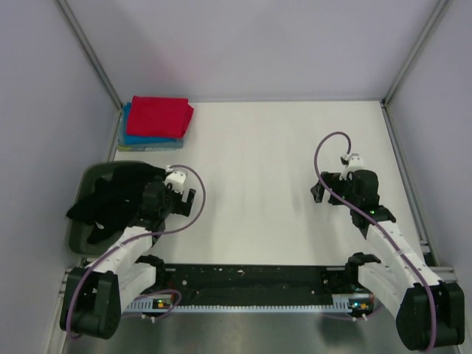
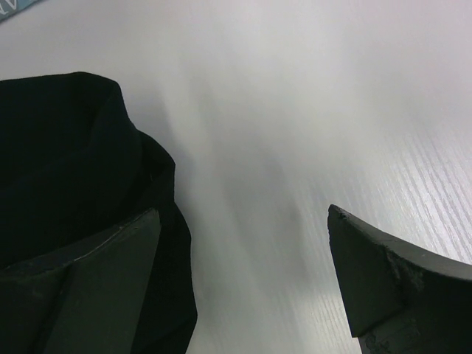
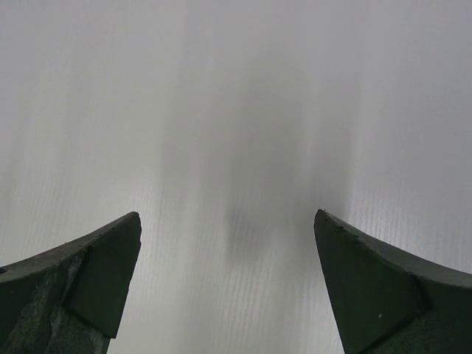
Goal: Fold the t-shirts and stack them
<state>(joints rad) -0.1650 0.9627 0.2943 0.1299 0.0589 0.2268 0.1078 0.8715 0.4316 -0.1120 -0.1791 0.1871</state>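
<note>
A folded red t-shirt [image 1: 160, 116] lies on a folded blue t-shirt [image 1: 133, 136] at the table's back left corner. A crumpled black t-shirt [image 1: 110, 199] fills the dark tub [image 1: 76, 234] at the left edge and spills over its rim; it also shows as black cloth [image 2: 66, 169] on the left of the left wrist view. My left gripper [image 1: 179, 198] [image 2: 243, 273] is open just right of that cloth, its left finger beside it, nothing between the jaws. My right gripper [image 1: 341, 193] [image 3: 228, 280] hangs open over bare white table on the right.
White walls with metal frame posts close in the table on three sides. A black rail [image 1: 251, 279] runs along the near edge between the arm bases. A grey-green slab [image 1: 147, 147] lies under the blue shirt.
</note>
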